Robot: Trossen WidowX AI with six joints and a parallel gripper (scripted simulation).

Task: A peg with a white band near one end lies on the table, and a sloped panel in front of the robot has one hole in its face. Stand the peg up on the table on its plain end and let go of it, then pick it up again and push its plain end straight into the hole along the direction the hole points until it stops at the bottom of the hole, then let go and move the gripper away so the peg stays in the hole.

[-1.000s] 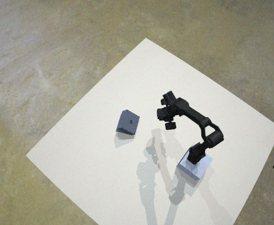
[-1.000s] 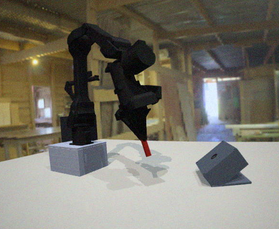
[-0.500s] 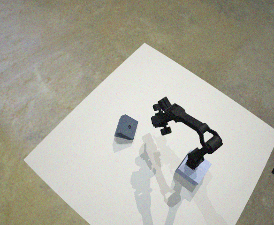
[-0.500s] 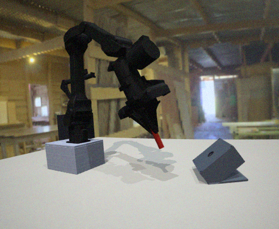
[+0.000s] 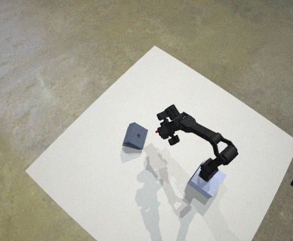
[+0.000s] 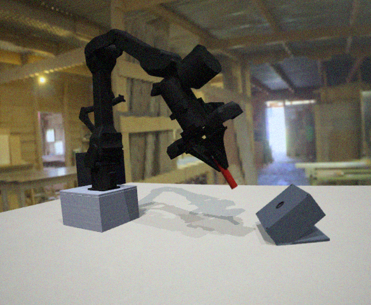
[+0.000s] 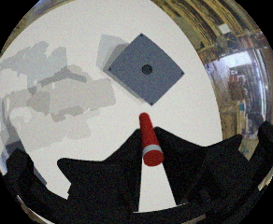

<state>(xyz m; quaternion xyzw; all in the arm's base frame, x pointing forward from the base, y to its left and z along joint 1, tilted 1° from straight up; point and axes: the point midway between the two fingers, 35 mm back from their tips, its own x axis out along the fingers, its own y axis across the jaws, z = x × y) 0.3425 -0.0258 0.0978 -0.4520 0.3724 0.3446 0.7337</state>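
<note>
The red peg (image 5: 156, 131) (image 6: 228, 177) (image 7: 147, 132) is held off the table, tilted, with its plain end pointing down and toward the panel. Its white band shows in the wrist view near the end closest to the camera. My gripper (image 6: 223, 166) (image 7: 147, 131) is shut on the peg and stands above the table, between the robot base and the panel. The sloped panel (image 5: 133, 134) (image 6: 294, 216) (image 7: 127, 65) has one dark round hole (image 5: 138, 135) (image 6: 279, 204) (image 7: 147, 69) in its face. The peg's plain end is apart from the panel, short of its face.
The robot's base block (image 5: 211, 183) (image 6: 84, 210) stands on the white table (image 5: 89, 155) (image 6: 166, 269), on the far side of the arm from the panel. The panel rests on a thin foot plate (image 6: 317, 237). Arm shadows lie across the table between base and panel.
</note>
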